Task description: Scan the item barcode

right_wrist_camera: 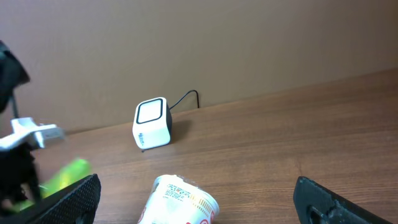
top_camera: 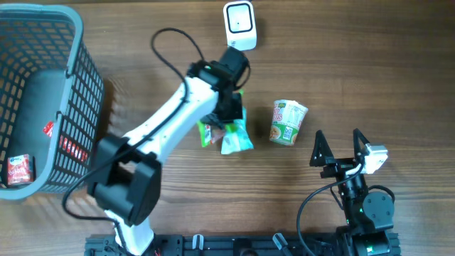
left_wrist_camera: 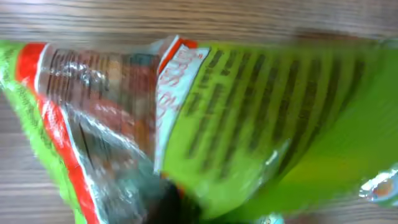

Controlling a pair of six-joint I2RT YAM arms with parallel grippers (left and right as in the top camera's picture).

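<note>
Green snack packet [top_camera: 234, 139] lies on the table [top_camera: 398, 71] mid-frame in the overhead view, straight below the barcode scanner [top_camera: 239, 25] but well apart from it.

Your left gripper [top_camera: 227, 117] sits over the packet's upper edge. From overhead the wrist body covers the jaws, so you can't see contact or spread. The left wrist view doesn't settle it either. The packet [left_wrist_camera: 249, 124] fills that frame and is blurred, with a green panel of dark print on the right, red-and-clear film on the left, and wood along the top. No fingers are readable there. Clamped on the packet or let go: cannot tell.

Your right gripper [top_camera: 338, 136] is spread wide with nothing between the tips, low near the front edge on the right side. In its own view the fingers [right_wrist_camera: 68, 199] sit at the two bottom corners, far apart.

Room to move:
- The cup noodle [top_camera: 287, 122] lies on its side just right of the packet with a small gap, between the packet and the right gripper. From the right wrist, the cup [right_wrist_camera: 180, 199] is in the foreground.
- The scanner [right_wrist_camera: 152, 122] stands beyond the cup near the back wall, window side up, with its cable [right_wrist_camera: 186, 96] running back.
- Between packet and scanner you have bare wood, crossed only by the left wrist.
- The grey basket [top_camera: 82, 85] is at the far left edge, well apart, with a red packet [top_camera: 19, 169] inside.
- The table right of the scanner and behind the cup is open wood.
</note>
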